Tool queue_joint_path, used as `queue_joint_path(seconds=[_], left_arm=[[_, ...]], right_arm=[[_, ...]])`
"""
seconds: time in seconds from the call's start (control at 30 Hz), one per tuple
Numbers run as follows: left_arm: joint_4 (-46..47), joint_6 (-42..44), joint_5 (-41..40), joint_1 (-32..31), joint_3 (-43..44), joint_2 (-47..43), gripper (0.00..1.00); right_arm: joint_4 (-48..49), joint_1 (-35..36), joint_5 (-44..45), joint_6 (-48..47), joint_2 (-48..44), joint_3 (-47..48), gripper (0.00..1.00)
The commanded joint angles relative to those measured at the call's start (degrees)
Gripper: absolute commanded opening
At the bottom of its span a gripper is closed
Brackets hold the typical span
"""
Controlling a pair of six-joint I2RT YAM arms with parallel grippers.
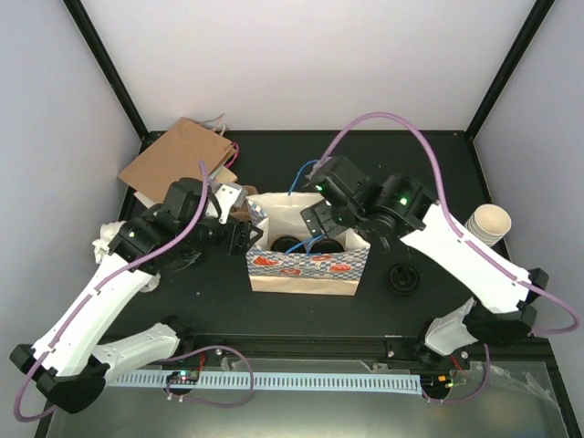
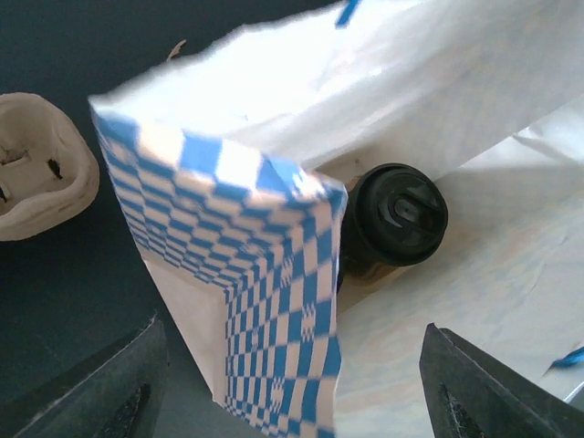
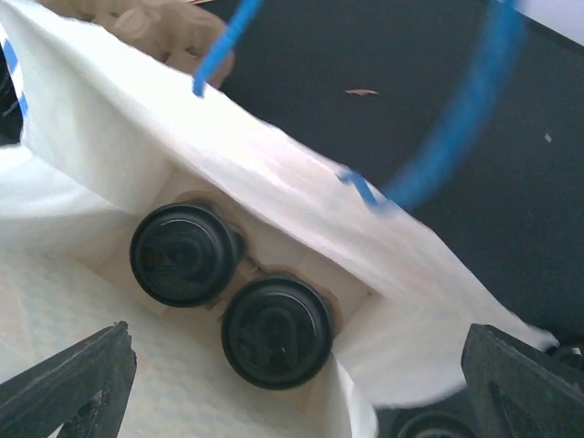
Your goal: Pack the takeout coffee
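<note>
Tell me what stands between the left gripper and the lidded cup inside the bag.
The side wall of the checked paper bag; the left wrist view shows it before the black-lidded cup.

This is a robotics lab test cell: a black table [image 1: 301,315] boxed in by plain white panels [image 1: 310,64] on black frame struts [image 1: 105,64], two white robot arms [image 1: 91,306] bolted at its near edge beside a slotted cable duct [image 1: 292,380] and purple cables [image 1: 392,119].
</note>
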Motion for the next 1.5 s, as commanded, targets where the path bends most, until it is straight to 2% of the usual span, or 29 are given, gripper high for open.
queue_joint_path(seconds=[0.0, 0.17, 0.43, 0.5, 0.6, 0.67, 0.77, 0.83, 0.87, 1.23, 1.47], left_arm=[[1.24, -2.21, -5.52, -2.63, 1.01, 1.7, 0.77], [0.63, -3.05, -9.08, -5.83, 2.06, 3.55, 0.75], [-2.05, -3.77, -12.49, -7.89, 3.69, 6.93, 0.63], [-2.6, -4.0, -12.82, -8.09, 4.05, 7.44, 0.56], [-2.85, -4.01, -13.24, -8.41, 4.19, 7.85, 0.39], [-2.86, -4.21, -13.29, -8.46, 4.38, 8.0, 0.25], [-2.33, -4.51, -13.37, -8.48, 4.58, 8.16, 0.03], [-1.64, -4.7, -13.36, -8.54, 4.87, 8.6, 0.02], [-1.18, -4.82, -13.34, -8.56, 5.17, 8.95, 0.02], [5.66, -4.16, -13.6, -8.0, 13.91, 17.18, 0.01], [6.37, -3.4, -12.77, -5.84, 18.42, 24.64, 0.02]], right_arm=[[-2.33, 0.22, 6.8, 10.84, -6.76, -2.82, 1.0], [-2.13, 0.21, 8.18, 19.6, -11.35, -9.0, 0.92], [-3.22, 0.14, 9.31, 21.42, -8.04, -13.35, 0.81], [-4.77, 0.08, 10.86, 22.83, -6.48, -13.08, 0.77], [-5.86, 0.09, 13.64, 24.97, -4.92, -13.35, 0.69], [-5.19, -0.07, 14.23, 25.13, -4.58, -13.86, 0.6], [-3.41, -1.39, 13.56, 23.92, -4.98, -14.67, 0.35], [-2.23, -3.34, 12.41, 22.64, -5.36, -14.84, 0.1], [-1.85, -4.31, 12.01, 22.06, -5.54, -14.66, 0.02], [0.39, -15.99, 11.1, 13.51, -5.22, -10.08, 0.01], [3.94, -19.41, 9.7, 9.94, -3.99, -9.73, 0.02]])
